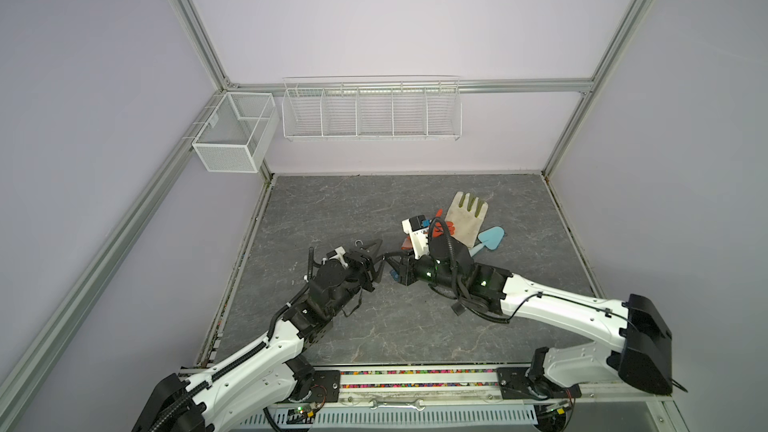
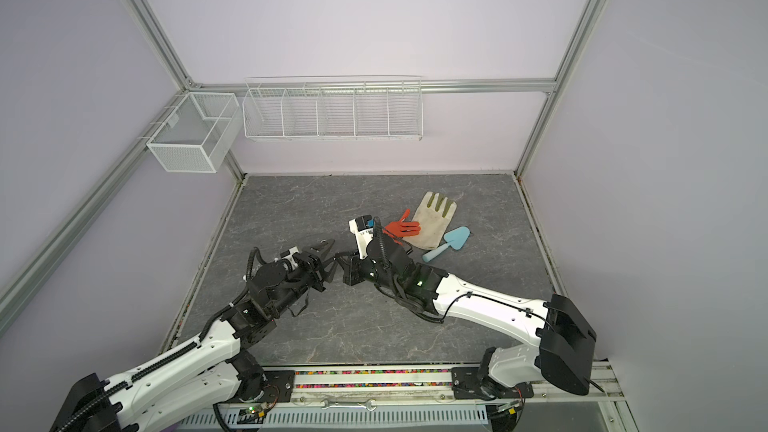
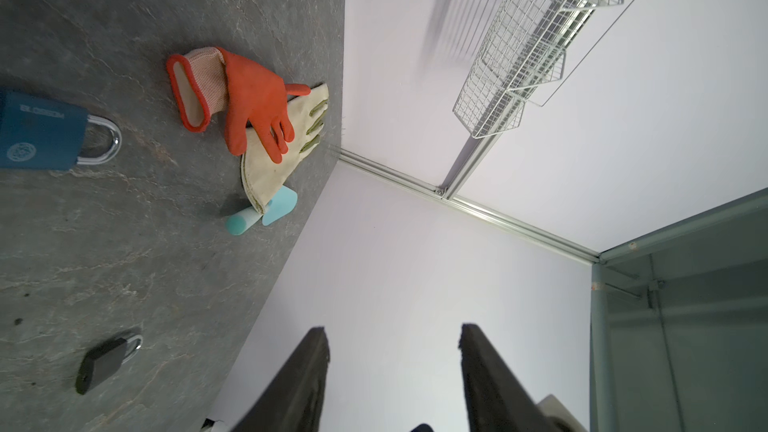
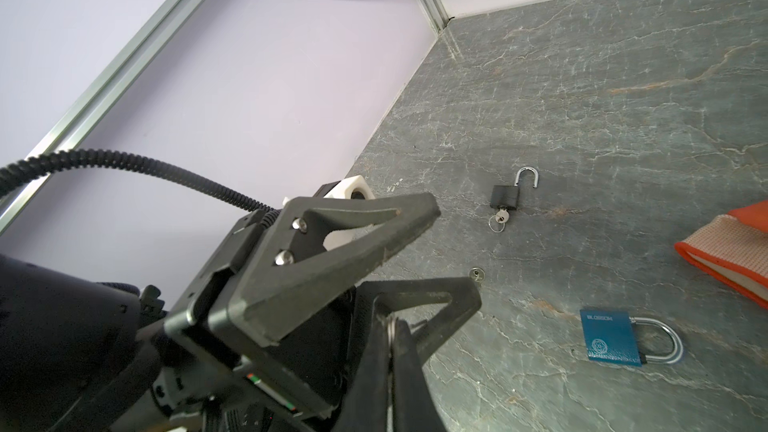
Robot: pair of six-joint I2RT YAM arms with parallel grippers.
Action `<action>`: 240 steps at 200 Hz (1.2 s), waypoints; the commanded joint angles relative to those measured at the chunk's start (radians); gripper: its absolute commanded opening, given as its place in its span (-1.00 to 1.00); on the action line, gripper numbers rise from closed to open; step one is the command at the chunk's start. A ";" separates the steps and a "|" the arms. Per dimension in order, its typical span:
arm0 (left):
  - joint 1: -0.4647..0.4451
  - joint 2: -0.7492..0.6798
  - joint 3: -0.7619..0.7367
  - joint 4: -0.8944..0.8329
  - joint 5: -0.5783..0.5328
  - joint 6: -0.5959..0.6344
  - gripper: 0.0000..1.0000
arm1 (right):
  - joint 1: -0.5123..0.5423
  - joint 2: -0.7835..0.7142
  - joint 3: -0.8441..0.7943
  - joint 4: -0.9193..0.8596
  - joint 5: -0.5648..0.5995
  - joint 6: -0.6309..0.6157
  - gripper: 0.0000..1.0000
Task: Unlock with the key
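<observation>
Blue padlock (image 4: 611,336) lies locked near orange glove (image 3: 253,101); left tool (image 3: 393,330) open, right tool (image 4: 390,322) closed.

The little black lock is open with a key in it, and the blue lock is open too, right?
Not quite. The blue padlock is shut: both ends of its shackle sit in the body, as the right wrist view shows. The little black padlock is open, with a key in it.

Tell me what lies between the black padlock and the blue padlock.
Only bare table, seen in the right wrist view: the black padlock and the blue padlock have nothing between them.
</observation>
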 commanded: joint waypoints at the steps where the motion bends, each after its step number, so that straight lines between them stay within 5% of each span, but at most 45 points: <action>1: -0.003 -0.015 -0.001 0.001 -0.016 -0.019 -0.12 | 0.004 -0.017 -0.024 0.002 0.005 0.014 -0.87; 78: -0.002 -0.016 0.011 -0.019 -0.016 -0.012 -0.69 | 0.005 -0.029 -0.039 -0.001 0.017 0.015 -0.87; 160: -0.003 -0.014 0.036 -0.067 -0.016 0.037 -1.00 | 0.004 -0.060 -0.036 -0.017 0.015 0.005 -0.82; 208: -0.003 0.029 0.155 -0.115 -0.028 0.379 -1.00 | -0.027 -0.173 -0.061 -0.080 -0.032 0.010 -0.39; 240: -0.003 0.109 0.240 -0.097 0.060 0.699 -1.00 | -0.139 -0.282 -0.122 -0.109 -0.269 0.050 -0.15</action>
